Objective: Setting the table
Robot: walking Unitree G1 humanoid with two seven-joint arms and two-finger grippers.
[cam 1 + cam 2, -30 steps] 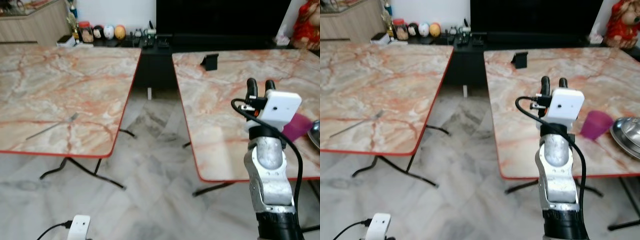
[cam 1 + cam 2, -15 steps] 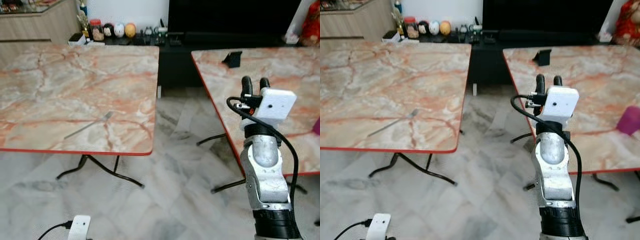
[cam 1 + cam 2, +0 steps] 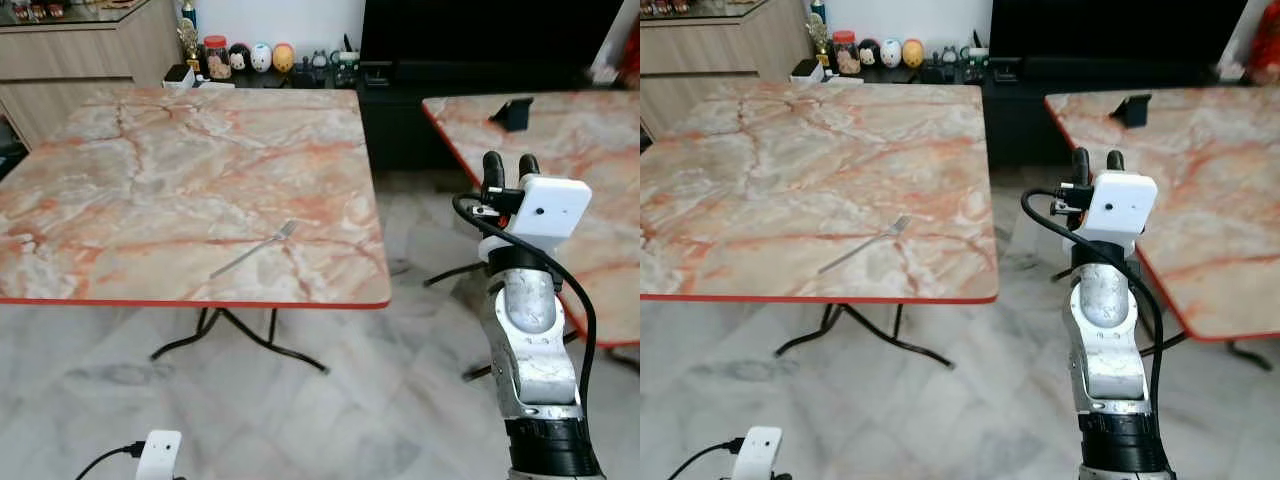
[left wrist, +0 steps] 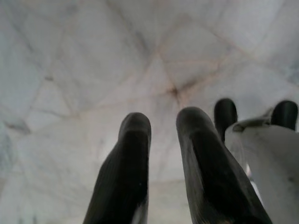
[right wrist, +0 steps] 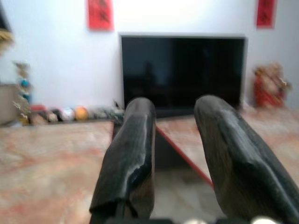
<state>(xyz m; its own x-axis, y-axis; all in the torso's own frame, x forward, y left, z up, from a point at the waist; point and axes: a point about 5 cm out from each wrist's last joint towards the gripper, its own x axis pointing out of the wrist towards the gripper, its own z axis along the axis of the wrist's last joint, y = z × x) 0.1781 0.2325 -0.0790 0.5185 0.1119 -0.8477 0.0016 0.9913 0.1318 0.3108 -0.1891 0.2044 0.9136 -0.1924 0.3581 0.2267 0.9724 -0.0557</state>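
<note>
Two marble tables stand apart, and a lone fork [image 3: 255, 249] lies at centre frame on the left table [image 3: 120, 180], near its front edge, likely a piece of the setting. The right gripper [image 3: 503, 167], raised at right of frame, has fingers apart and holds nothing, seemingly ready to reach. The left gripper [image 4: 161, 135] hangs low over the floor [image 4: 70, 70], fingers slightly apart
</note>
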